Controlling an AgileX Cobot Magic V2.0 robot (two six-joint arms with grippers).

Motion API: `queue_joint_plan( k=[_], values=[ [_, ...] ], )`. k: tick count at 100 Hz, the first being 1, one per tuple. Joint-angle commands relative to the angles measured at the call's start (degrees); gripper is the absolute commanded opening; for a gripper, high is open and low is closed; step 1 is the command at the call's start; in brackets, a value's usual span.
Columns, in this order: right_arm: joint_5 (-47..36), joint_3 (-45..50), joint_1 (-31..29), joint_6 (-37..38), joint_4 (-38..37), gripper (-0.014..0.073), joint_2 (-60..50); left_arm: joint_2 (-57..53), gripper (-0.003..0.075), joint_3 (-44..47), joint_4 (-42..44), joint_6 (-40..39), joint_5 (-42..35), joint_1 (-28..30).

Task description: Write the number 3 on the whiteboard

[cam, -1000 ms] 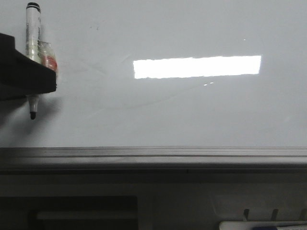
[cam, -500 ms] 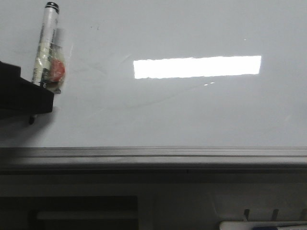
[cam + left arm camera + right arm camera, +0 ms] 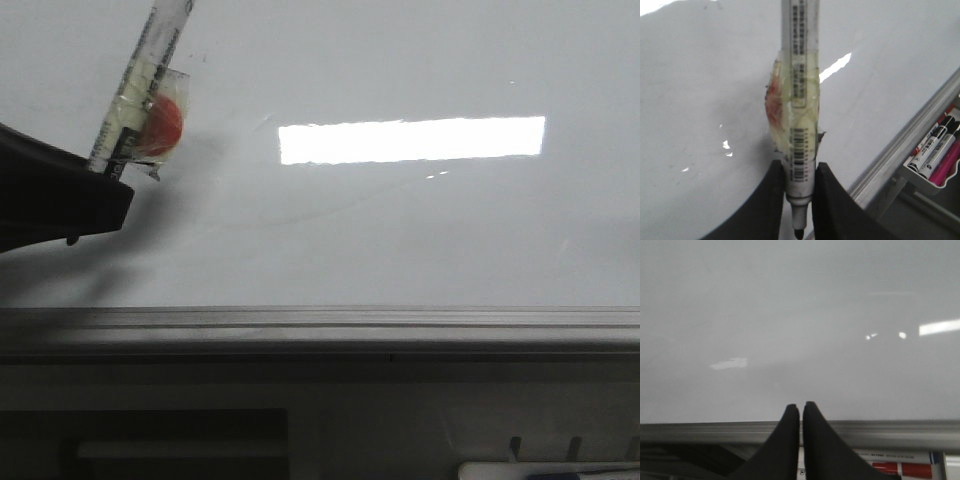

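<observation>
The whiteboard (image 3: 400,240) is glossy pale grey-white with faint smudges, a bright rectangular reflection and a grey metal edge rail (image 3: 320,325). No drawn number 3 shows on it in any view. My left gripper (image 3: 799,172) is shut on a white marker pen (image 3: 799,100) wrapped in yellowish tape with a red patch, its black tip pointing out below the fingers. In the front view the pen (image 3: 135,100) leans up and right from the black left gripper (image 3: 70,195) at the far left. My right gripper (image 3: 801,410) is shut and empty, near the board's rail.
A tray with several markers (image 3: 935,155) hangs beyond the board's rail, also showing in the right wrist view (image 3: 900,467). The whiteboard also fills the left wrist view (image 3: 700,100) and the right wrist view (image 3: 800,315).
The left gripper has tilted and shifted right: the pen's top swung up and right and now leans, and its tip still peeks out just below the gripper in the front view.
</observation>
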Motion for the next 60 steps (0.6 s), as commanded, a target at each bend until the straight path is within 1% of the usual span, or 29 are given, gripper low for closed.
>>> queue_joint_plan(
  k=[1, 8, 9, 12, 15, 17, 22, 29, 36, 45, 60],
  values=[
    [-0.8, -4.8, 1.4, -8.6, 1.7, 0.0066, 0.8, -1.2, -0.002, -1.4, 4.1, -0.5, -3.6, -0.3],
    [1.8, -6.9, 3.0, -14.1, 1.7, 0.0169, 0.8, -1.2, -0.002, -1.4, 6.1, -0.5, -3.6, -0.3],
    [2.3, -7.4, 3.3, -14.9, 1.7, 0.0196, 0.8, -1.2, -0.002, -1.4, 6.4, -0.5, -3.6, -0.3],
    [3.5, -8.2, 3.9, -16.0, 1.7, 0.0259, 1.1, -1.2, -0.002, -1.4, 7.4, -0.5, -3.7, -0.4],
    [4.8, -9.0, 4.5, -16.5, 1.7, 0.0294, 1.2, -1.2, -0.002, -1.4, 9.0, -0.5, -3.7, -0.5],
    [5.8, -9.9, 4.9, -16.8, 1.7, 0.0332, 1.7, -1.2, -0.002, -1.4, 9.7, -0.5, -3.8, -0.6],
    [8.9, -11.3, 5.8, -17.9, 1.7, 0.0372, 2.7, -1.2, -0.002, -1.4, 13.8, -0.5, -3.9, -1.6],
    [10.5, -12.6, 7.0, -17.9, 2.9, 0.0377, 4.2, -1.2, -0.002, -2.0, 19.0, -0.5, -3.7, -3.9],
    [10.3, -13.2, 8.1, -19.0, 5.3, 0.0377, 5.5, -1.2, -0.002, -2.7, 20.1, -0.5, -3.6, -6.7],
    [10.7, -13.2, 9.8, -26.5, 9.3, 0.0377, 7.7, -1.0, -0.002, -4.0, 20.2, -0.5, -2.5, -9.8],
    [10.8, -13.2, 13.4, -38.9, 18.5, 0.0377, 11.7, -0.3, -0.002, -5.2, 25.5, -0.2, 1.6, -11.9]
  ],
)
